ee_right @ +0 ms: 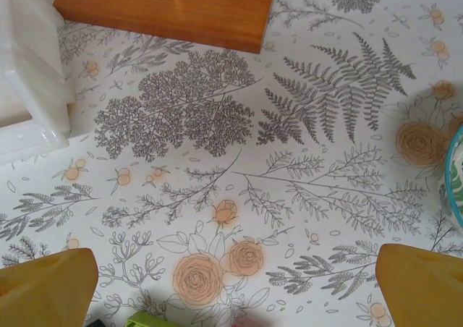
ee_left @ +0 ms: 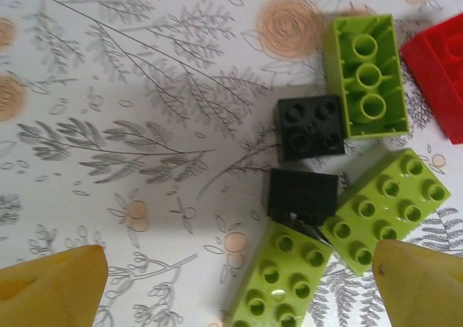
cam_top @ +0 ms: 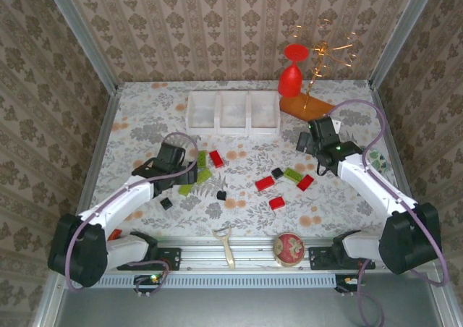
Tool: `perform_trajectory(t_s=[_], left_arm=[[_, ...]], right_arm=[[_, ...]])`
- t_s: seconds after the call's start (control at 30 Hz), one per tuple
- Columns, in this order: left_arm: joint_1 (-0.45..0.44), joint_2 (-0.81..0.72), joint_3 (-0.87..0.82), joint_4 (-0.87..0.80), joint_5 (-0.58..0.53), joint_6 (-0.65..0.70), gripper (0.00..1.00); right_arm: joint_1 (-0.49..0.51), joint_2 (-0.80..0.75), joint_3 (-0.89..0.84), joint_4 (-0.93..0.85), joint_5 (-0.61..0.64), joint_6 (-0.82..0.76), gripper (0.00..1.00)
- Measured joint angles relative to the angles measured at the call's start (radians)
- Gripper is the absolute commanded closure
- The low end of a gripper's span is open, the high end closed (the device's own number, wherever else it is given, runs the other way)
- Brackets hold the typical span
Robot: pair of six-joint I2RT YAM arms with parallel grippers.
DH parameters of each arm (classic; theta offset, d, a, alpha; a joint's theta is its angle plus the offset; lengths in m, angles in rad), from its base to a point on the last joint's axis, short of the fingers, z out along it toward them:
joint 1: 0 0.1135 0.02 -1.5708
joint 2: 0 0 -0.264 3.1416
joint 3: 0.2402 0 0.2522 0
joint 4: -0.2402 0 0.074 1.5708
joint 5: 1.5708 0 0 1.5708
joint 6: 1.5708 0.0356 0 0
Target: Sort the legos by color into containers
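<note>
All legos [cam_top: 265,184] are loose on the floral table [cam_top: 145,117]; none in a bin as far as overhead view shows. Dial set on table centre:
- L cluster at 9: red brick [cam_top: 216,158] w/ three lime bricks beside it. A black cube [cam_top: 221,194] sits at 7, another black piece [cam_top: 166,203] further out at 8
- R cluster at 4: three reds, one lime brick [cam_top: 293,174], one small black brick [cam_top: 277,173]
- a red bit [cam_top: 114,234] by the left arm base, far 8, partly hidden

The containers [cam_top: 233,113] are at 12: three joined white bins in a row, all look empty.

The left gripper [ee_left: 235,289] hangs over the L cluster, pads spread wide, holding nothing. In its wrist view a studded lime brick [ee_left: 278,287] lies under the gap. A black 2x2 brick [ee_left: 311,126] and an upside-down lime brick [ee_left: 367,77] lie at 12–1.

The right gripper [ee_right: 235,291] is also wide and empty, over bare cloth. The end bin [ee_right: 29,88] is at 10 of its view, the wooden board [ee_right: 166,9] at 12.

Judgement: task basically at the start. Zero sorted, approx a dozen pieces left, three colours for three bins. Left arm looks best placed for the first pick.

Further out, not for sorting: red goblet [cam_top: 292,70] at 1, strawberry tin [cam_top: 289,249] at 5 by the near edge
</note>
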Motion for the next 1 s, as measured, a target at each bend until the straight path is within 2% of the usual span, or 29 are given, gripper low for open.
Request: perform_trajectory(t_s=[0.17, 0.4, 0.77, 1.0], left_arm=[[-0.008, 0.073, 0.015, 0.020, 0.027, 0.006, 0.20], [-0.008, 0.179, 0.053, 0.077, 0.047, 0.006, 0.27], [0.006, 0.229, 0.055, 0.124, 0.060, -0.001, 0.45], [0.059, 0.232, 0.052, 0.161, 0.061, -0.011, 0.47]], right_arm=[[0.006, 0.010, 0.006, -0.021, 0.000, 0.014, 0.00], [0.013, 0.015, 0.007, -0.025, 0.000, 0.025, 0.00], [0.014, 0.017, 0.007, -0.025, 0.000, 0.032, 0.00], [0.015, 0.045, 0.013, -0.026, -0.001, 0.032, 0.00]])
